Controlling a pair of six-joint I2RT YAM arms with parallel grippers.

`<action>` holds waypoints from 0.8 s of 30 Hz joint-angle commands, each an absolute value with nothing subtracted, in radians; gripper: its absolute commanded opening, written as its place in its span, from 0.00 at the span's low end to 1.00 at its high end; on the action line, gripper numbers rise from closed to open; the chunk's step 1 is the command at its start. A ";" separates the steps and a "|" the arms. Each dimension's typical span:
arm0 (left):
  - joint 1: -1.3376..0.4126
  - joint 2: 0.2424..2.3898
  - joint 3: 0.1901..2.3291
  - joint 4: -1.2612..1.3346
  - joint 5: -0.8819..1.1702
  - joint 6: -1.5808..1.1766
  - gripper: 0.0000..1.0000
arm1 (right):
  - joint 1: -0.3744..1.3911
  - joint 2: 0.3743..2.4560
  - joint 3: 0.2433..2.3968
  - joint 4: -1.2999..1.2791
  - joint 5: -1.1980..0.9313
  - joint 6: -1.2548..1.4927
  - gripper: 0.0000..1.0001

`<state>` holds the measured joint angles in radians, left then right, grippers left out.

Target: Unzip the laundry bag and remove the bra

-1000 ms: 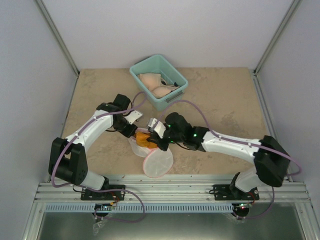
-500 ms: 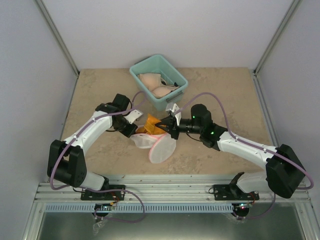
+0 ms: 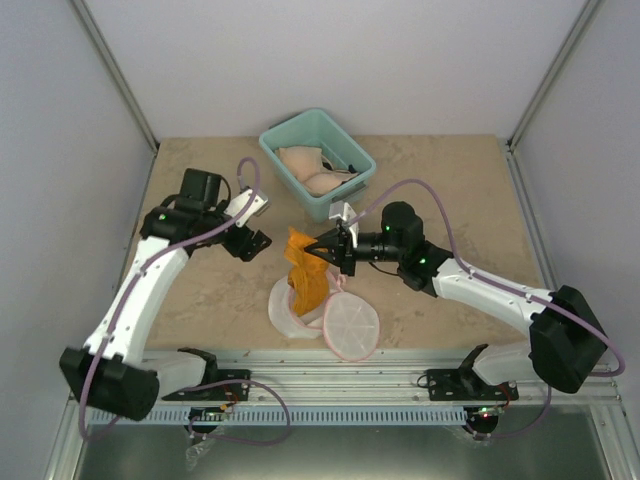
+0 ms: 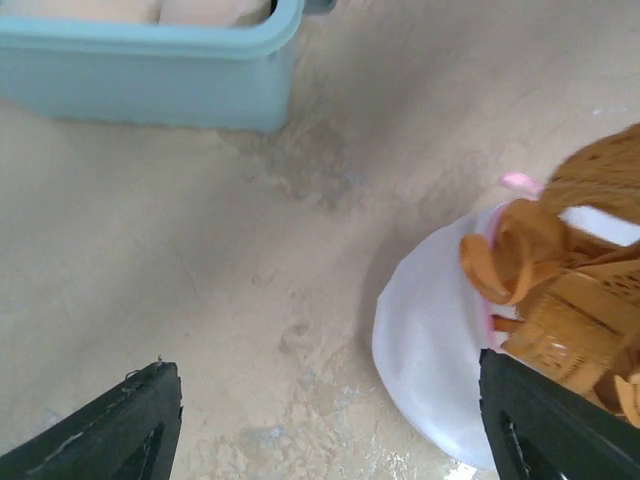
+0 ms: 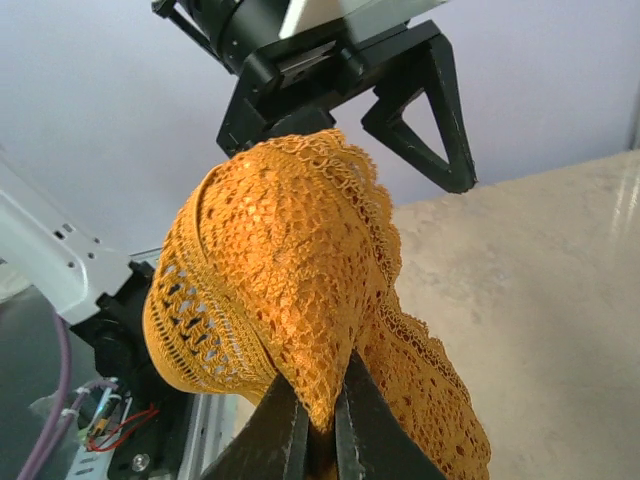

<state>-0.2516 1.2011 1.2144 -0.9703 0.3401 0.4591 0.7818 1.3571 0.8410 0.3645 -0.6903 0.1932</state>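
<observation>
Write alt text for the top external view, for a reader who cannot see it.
The right claw pinches an orange lace bra, which hangs down to the opened white mesh laundry bag. The left claw hangs open to the left, and a teal bin sits behind.

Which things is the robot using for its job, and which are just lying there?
For the job: orange lace bra, pinched in the right claw; white mesh laundry bag, lying open on the table.
Just lying about: teal bin; beige garments inside it.
</observation>
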 commanded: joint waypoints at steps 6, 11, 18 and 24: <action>-0.253 1.042 1.328 -1.143 0.568 0.814 0.79 | 0.780 1.381 1.040 0.160 -0.950 0.009 0.01; -0.253 0.768 1.168 -0.834 0.685 0.898 0.93 | 0.813 1.383 1.123 0.046 -0.992 -0.101 0.01; -0.257 0.733 1.117 -0.674 0.839 0.813 0.88 | 0.861 1.420 1.187 -0.021 -0.973 -0.154 0.01; -0.330 0.752 1.108 -0.758 0.806 1.029 0.78 | 0.874 1.456 1.217 -0.052 -0.971 -0.158 0.01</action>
